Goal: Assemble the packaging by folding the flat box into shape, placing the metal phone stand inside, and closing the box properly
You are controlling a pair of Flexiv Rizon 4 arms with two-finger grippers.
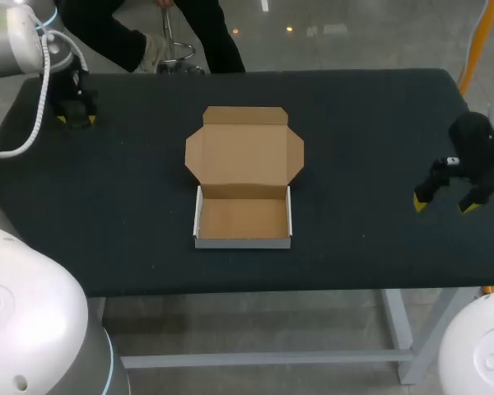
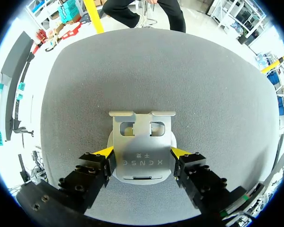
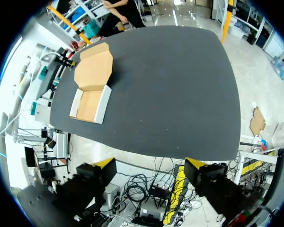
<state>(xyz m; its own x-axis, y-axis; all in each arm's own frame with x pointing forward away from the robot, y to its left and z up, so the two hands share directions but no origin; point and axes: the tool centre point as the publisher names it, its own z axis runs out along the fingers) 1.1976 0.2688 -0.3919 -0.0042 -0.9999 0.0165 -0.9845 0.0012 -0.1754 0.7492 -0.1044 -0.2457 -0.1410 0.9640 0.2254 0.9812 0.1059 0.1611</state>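
The cardboard box [image 1: 244,177] lies mid-table, its shallow tray [image 1: 244,219] folded up and its lid lying flat and open behind it. The tray holds nothing. At the far left back corner my left gripper [image 1: 76,115] is down at the table. In the left wrist view the silver metal phone stand [image 2: 141,137] lies flat on the cloth, and my left gripper [image 2: 142,153] is shut on it, one yellow tip against each side. My right gripper [image 1: 446,200] hangs open over the right side of the table, holding nothing. The box [image 3: 91,85] shows far ahead of my right gripper [image 3: 149,170].
The table [image 1: 370,123] is covered in dark cloth. A person sits beyond its far edge without touching it. The right gripper is near the table's right edge.
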